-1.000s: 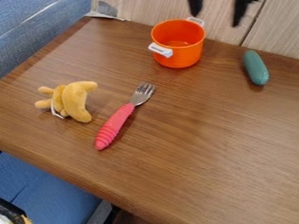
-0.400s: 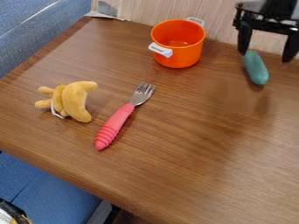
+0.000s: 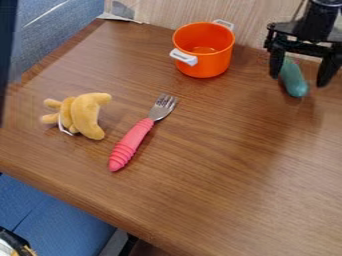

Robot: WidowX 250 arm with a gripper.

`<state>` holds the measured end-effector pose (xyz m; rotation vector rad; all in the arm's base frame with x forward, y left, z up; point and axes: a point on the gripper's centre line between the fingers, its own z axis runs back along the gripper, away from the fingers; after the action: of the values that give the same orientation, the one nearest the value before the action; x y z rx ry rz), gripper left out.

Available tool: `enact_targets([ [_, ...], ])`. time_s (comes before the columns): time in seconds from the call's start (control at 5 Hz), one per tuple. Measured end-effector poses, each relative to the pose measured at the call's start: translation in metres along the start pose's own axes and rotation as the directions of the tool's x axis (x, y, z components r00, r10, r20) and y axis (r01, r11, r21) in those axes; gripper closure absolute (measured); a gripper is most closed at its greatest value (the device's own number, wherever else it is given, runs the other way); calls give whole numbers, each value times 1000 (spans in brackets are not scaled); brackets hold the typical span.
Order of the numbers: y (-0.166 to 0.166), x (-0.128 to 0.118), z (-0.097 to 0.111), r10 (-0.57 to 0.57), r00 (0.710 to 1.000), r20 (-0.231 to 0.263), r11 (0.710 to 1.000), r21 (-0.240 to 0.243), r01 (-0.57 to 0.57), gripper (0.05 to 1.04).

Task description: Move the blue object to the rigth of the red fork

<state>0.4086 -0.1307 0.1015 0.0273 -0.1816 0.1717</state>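
Observation:
My gripper point(image 3: 298, 79) hangs at the upper right, open, its two fingers spread to either side of the blue-green oblong object point(image 3: 294, 80). The upper end of that object is partly hidden behind the gripper; its rounded lower end shows between and below the fingertips. The red-handled fork point(image 3: 135, 139) lies slantwise left of the middle, its metal tines pointing up and to the right.
An orange pot point(image 3: 204, 56) with white handles stands at the table's back, left of the gripper. A yellow plush toy point(image 3: 85, 115) lies left of the fork. The wooden table's point(image 3: 220, 200) back edge meets a wood-panelled wall.
From the top edge, the gripper has come down and to the right, over the blue-green object. A dark shape has appeared at the left edge. Fork, pot and toy have kept their places.

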Motion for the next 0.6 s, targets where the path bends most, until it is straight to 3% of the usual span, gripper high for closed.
enact_targets([
  [0.2, 10, 3, -9, 10, 1000, -3, 999, 36, -10, 138],
  [0.4, 21, 2, -17, 37, 999, 20, 994, 99, -39, 420],
  [0.6, 20, 2, -17, 38, 999, 39, 992, 122, -42, 696],
])
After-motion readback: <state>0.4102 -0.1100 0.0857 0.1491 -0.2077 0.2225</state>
